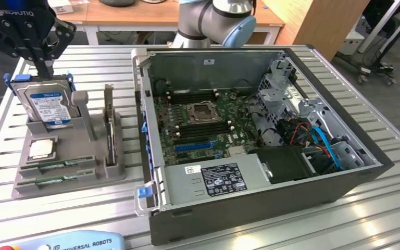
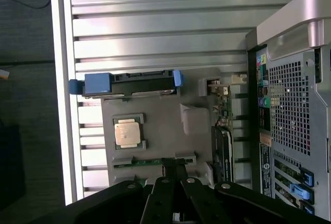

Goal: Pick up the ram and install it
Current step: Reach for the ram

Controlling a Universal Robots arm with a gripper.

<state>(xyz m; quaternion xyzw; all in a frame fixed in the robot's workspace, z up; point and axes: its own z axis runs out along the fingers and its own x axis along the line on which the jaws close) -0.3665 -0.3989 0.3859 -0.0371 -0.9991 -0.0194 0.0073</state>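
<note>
Two green ram sticks (image 1: 60, 165) lie flat in slots at the front of a grey holder (image 1: 71, 138) on the exterior view's left. My black gripper (image 1: 45, 69) hangs shut and empty well above the holder's middle. In the wrist view my gripper (image 2: 175, 166) points down at the holder (image 2: 160, 113), its closed tip over one green ram stick (image 2: 150, 161). The open computer case (image 1: 366, 156) lies on its side to the exterior view's right, motherboard (image 1: 200, 122) facing up with dark memory slots around the processor socket (image 1: 203, 110).
The holder also carries a processor chip (image 1: 40, 149) and a card standing on edge (image 1: 108, 120). A power supply (image 1: 214, 179), cables (image 1: 322, 140) and a drive cage (image 1: 283, 83) crowd the case. A teach pendant (image 1: 61, 242) lies at the slatted table's (image 1: 366, 219) front edge.
</note>
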